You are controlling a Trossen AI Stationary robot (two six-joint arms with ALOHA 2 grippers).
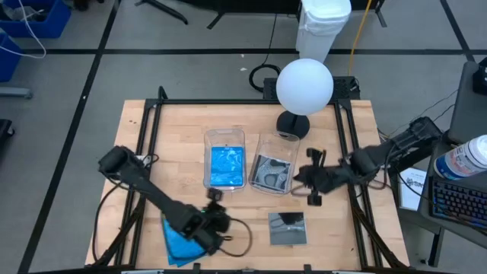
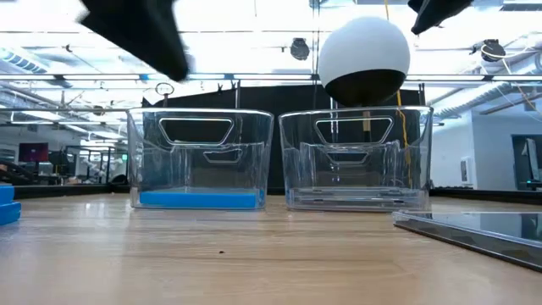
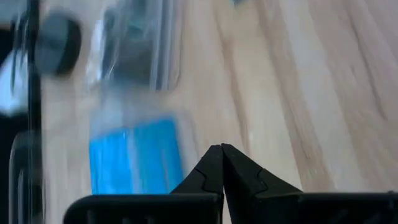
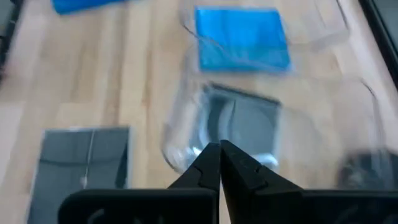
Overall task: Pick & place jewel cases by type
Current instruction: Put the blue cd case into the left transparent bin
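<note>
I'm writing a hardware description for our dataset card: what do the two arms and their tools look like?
Both arms are dark, jointed links. The left tool and right tool each end in two black, wedge-shaped fingers tapering to a point. Black cables loop on the table beside the left arm. No markings are visible.

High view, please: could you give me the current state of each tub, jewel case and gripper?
Left tub: holds blue jewel case, lying flat.
Right tub: holds grey jewel case.
Grey jewel case on table: flat, outside the tubs.
Blue jewel cases on table: flat, partly under left arm.
Left gripper: shut, empty.
Right gripper: shut, empty.
</note>
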